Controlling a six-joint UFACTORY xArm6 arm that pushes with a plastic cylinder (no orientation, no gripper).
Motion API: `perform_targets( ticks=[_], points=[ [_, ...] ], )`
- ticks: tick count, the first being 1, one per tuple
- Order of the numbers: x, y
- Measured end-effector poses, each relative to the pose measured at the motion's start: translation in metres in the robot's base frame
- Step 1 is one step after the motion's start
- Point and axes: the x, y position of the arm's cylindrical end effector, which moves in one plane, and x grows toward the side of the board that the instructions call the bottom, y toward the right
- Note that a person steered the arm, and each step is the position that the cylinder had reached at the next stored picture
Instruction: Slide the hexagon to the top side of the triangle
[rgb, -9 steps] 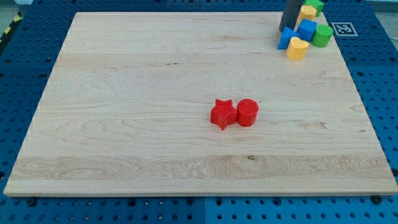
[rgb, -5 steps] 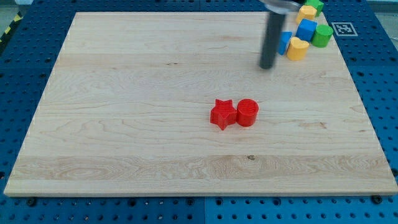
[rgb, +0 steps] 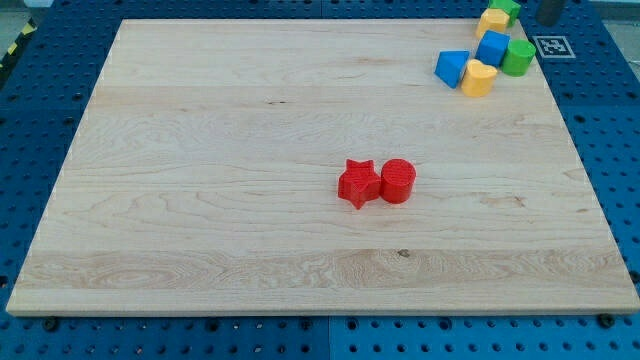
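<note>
Arm pose: only a dark stub of the rod showed at the far right edge of the view, cut off by the frame's top, past the far right corner of the board. My tip could be made out over the blue base, near the marker tag and to the right of the blocks at the back of the cluster. The rig carries no pincer, so no released or clenched state applied.

Board: pale wood with fine lengthwise grain, lying on a blue perforated base. A black-and-white marker tag sat just off the far right corner.

Far right cluster: blue triangle on the left of the group, touching or just beside a yellow heart-like block. Behind them a blue block, its outline unclear, next to a green cylinder. Farther back a yellow hexagon-like block, far-right of the triangle, with a green block at the frame's top, shape not readable.

Centre: red star touching a red cylinder on its right, well apart from the cluster. All blocks looked matte, with faintly ridged faces.
</note>
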Motion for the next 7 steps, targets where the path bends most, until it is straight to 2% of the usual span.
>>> perform_targets(
  ticks=[2, 3, 7],
  points=[
    [-0.002, -0.008],
    [0.001, -0.036],
    [0.003, -0.085]
  ],
)
